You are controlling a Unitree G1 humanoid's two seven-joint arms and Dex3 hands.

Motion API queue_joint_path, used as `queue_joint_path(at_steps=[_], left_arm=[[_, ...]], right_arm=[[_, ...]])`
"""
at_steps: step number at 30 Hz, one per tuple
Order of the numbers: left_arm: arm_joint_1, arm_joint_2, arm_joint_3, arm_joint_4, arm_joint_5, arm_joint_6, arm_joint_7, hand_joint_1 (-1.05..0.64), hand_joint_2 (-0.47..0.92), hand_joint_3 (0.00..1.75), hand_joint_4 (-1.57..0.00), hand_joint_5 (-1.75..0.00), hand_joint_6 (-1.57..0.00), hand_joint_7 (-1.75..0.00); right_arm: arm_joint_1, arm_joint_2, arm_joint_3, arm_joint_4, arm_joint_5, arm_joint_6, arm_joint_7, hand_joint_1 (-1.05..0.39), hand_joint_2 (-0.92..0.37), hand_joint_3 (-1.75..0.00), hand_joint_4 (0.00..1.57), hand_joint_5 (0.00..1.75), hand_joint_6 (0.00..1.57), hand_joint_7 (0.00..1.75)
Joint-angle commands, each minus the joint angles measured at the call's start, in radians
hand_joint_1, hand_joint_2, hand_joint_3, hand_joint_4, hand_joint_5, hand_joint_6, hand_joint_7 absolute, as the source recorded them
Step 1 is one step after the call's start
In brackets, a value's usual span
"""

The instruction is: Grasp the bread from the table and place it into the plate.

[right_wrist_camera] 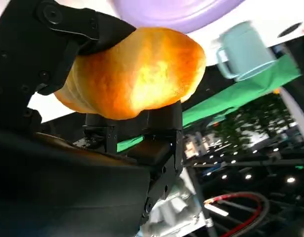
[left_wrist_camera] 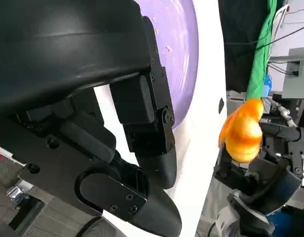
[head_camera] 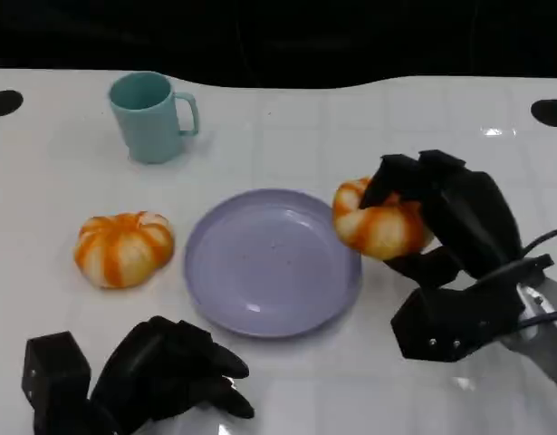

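My right hand (head_camera: 446, 227) grips an orange-and-white bread roll (head_camera: 379, 223) just off the right rim of the lilac plate (head_camera: 273, 263), lifted a little above the table. The right wrist view has the same roll (right_wrist_camera: 137, 74) clamped between my black fingers (right_wrist_camera: 156, 133), with the plate (right_wrist_camera: 176, 12) beyond it. A second, similar roll (head_camera: 124, 247) lies on the table left of the plate. My left hand (head_camera: 165, 372) rests near the front edge with its fingers curled and nothing in them. The left wrist view looks past that hand (left_wrist_camera: 107, 108) to the plate (left_wrist_camera: 184, 54) and the held roll (left_wrist_camera: 242, 131).
A pale teal mug (head_camera: 151, 116) stands at the back left, handle to the right. It also appears in the right wrist view as a mug (right_wrist_camera: 243, 49) beyond the plate. The white table (head_camera: 287, 127) ends at a dark edge behind.
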Motion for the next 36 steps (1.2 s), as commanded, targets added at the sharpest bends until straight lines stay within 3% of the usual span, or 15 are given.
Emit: queue_joint_path(at_steps=[1,13,22,23,25,26,29,31,34,36], left_arm=[[0.002,0.018,0.005,-0.002,-0.004,0.0,0.003,-1.05,0.77,0.0,-1.57,-0.21,-1.56,0.0],[0.012,0.017,-0.001,-0.014,0.003,-0.001,0.01,-1.05,0.77,0.0,-1.57,-0.22,-1.57,-0.01],[0.018,0.014,-0.003,-0.022,-0.007,0.003,-0.005,-1.05,0.76,0.0,-1.56,-0.21,-1.55,0.0],[0.019,0.015,-0.005,-0.022,-0.003,-0.001,-0.003,-1.05,0.76,0.0,-1.56,-0.21,-1.55,0.0],[0.02,0.015,-0.006,-0.022,0.0,-0.004,-0.001,-1.05,0.76,0.01,-1.56,-0.21,-1.55,0.0],[0.02,0.014,-0.007,-0.022,-0.002,-0.006,-0.003,-1.05,0.76,0.0,-1.56,-0.2,-1.54,0.0],[0.021,0.014,-0.008,-0.021,-0.005,-0.005,-0.005,-1.04,0.77,0.0,-1.56,-0.2,-1.54,0.0],[0.02,0.013,-0.008,-0.021,-0.008,-0.004,-0.008,-1.04,0.77,0.0,-1.56,-0.19,-1.54,0.0],[0.02,0.012,-0.009,-0.021,-0.009,-0.004,-0.011,-1.04,0.77,0.0,-1.57,-0.18,-1.54,0.0],[0.02,0.013,-0.009,-0.021,-0.009,-0.001,-0.011,-1.04,0.76,0.0,-1.57,-0.18,-1.54,0.0]], right_arm=[[-0.034,0.027,0.001,-0.017,0.013,-0.007,0.055,-0.12,-0.21,-1.51,0.98,1.75,0.75,1.69],[-0.116,0.142,0.062,0.115,-0.034,0.011,0.065,-0.14,-0.29,-1.4,0.97,1.75,0.76,1.69],[-0.148,0.189,0.063,0.219,-0.014,-0.002,0.093,-0.16,-0.34,-1.35,0.94,1.75,0.76,1.64],[-0.148,0.193,0.057,0.226,-0.001,0.001,0.112,-0.16,-0.37,-1.33,0.91,1.75,0.78,1.5],[-0.147,0.195,0.051,0.234,0.016,0.003,0.142,-0.16,-0.38,-1.32,0.88,1.75,0.8,1.39],[-0.146,0.192,0.051,0.233,0.02,0.008,0.161,-0.19,-0.45,-1.12,0.79,1.63,0.76,1.12],[-0.14,0.179,0.054,0.216,0.029,0.024,0.232,-0.31,-0.66,-0.63,0.6,1.21,0.66,0.54],[-0.138,0.17,0.056,0.204,0.037,0.032,0.288,-0.42,-0.85,-0.29,0.44,0.95,0.57,0.28],[-0.132,0.157,0.057,0.182,0.049,0.047,0.369,-0.58,-0.91,-0.24,0.26,0.71,0.44,0.13],[-0.127,0.147,0.063,0.159,0.044,0.059,0.408,-0.63,-0.92,-0.26,0.2,0.66,0.39,0.09]])
